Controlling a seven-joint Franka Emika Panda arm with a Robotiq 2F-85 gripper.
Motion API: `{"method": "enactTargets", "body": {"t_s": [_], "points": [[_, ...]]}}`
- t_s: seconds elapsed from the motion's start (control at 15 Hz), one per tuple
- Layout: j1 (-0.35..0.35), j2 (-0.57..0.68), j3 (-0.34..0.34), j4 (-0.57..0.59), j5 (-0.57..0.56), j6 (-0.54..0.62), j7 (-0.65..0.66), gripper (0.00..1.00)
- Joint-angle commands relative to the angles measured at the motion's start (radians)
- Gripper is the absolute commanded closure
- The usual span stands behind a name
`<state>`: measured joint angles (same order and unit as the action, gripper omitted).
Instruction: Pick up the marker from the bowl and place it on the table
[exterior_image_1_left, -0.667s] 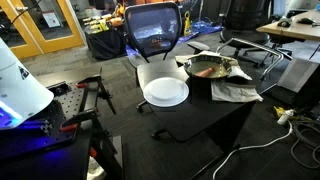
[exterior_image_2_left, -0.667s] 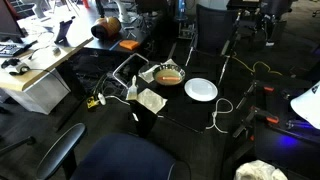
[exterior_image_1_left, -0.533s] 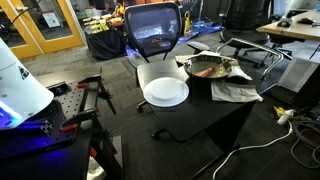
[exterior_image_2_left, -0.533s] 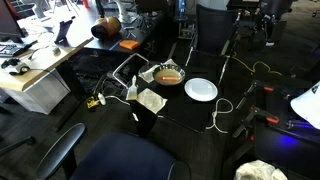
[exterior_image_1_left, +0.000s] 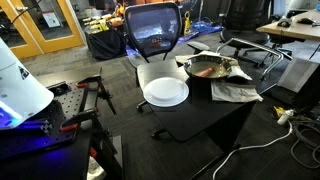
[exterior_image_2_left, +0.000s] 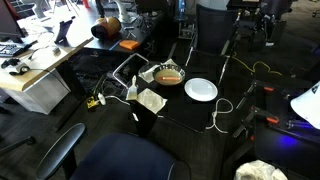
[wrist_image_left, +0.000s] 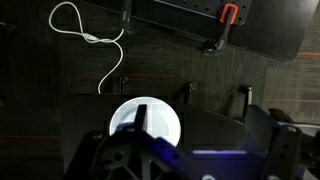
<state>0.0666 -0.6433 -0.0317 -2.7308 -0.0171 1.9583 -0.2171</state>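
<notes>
An office-like room with desks, cables and a mesh-backed chair surrounds a black-topped bench with dark draped sides, standing mid-frame in both exterior views. On it, a flat white plate lies near the centre of the frame. The bowl sits up and to the right of it, apart from the plate, metallic at the rim and brownish-red inside. A crumpled pale sheet lies just below the bowl, at the bench's right edge.

The marker shows as an orange stick shape against the reddish inside of the bowl in an exterior view.

In an exterior view, a light wooden desk fills the left of the frame, and a white cable loops off the bench's lower right side. A white robot housing with a blue glow stands at the left edge of an exterior view, well apart from the bowl.

The wrist view looks down from high up. The plate shows as a bright disc in the lower middle, the cable curls in the upper left, and a red clamp sits at the top right. The end effector is a dark, blurred shape along the bottom edge. Its fingers are spread.
</notes>
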Motion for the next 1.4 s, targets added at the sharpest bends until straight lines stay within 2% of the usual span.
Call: {"method": "enactTargets", "body": {"t_s": [0.0, 0.27, 0.87, 1.13, 1.33], "points": [[0.011, 0.057, 0.022, 0.046, 0.004, 0.068, 0.028, 0.00], [0.022, 0.164, 0.029, 0.129, 0.024, 0.260, 0.046, 0.00], [0.013, 0.593, 0.034, 0.337, 0.039, 0.680, 0.054, 0.00], [-0.002, 0.788, 0.038, 0.441, 0.029, 0.788, 0.072, 0.00], [-0.010, 0.892, 0.046, 0.516, 0.039, 0.810, 0.079, 0.00]]}}
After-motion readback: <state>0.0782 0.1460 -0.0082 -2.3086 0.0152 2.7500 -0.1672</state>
